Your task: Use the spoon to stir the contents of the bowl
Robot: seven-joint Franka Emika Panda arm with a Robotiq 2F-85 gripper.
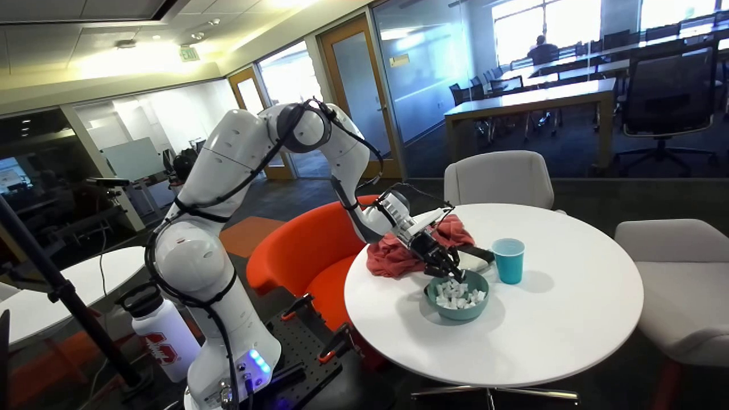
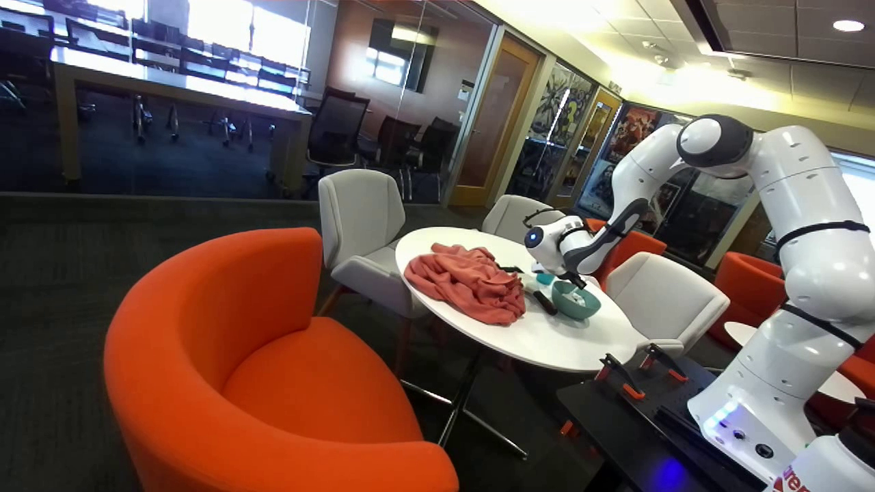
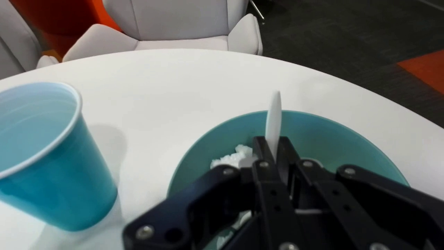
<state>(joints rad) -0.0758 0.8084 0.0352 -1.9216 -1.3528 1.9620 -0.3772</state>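
Hand (image 3: 273, 147) closed on spoon (image 3: 273, 121), white end projecting from grip, over bowl (image 1: 460, 314) w/ white contents (image 1: 454, 296); bowl on worktop (image 1: 575, 307), approx. betw. ctr. and robot-side edge; blue cup (image 1: 510, 267) nearby, apart; red cloth (image 2: 472, 283) nr. edge by orange chair (image 2: 314, 383).

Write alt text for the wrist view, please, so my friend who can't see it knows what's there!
A black gripper pinches a slim whitish spoon over a teal-green bowl with white, lumpy pieces inside. At the picture's left, a light-blue cup stands apart from the bowl on a white table; pale gray chairs are behind.
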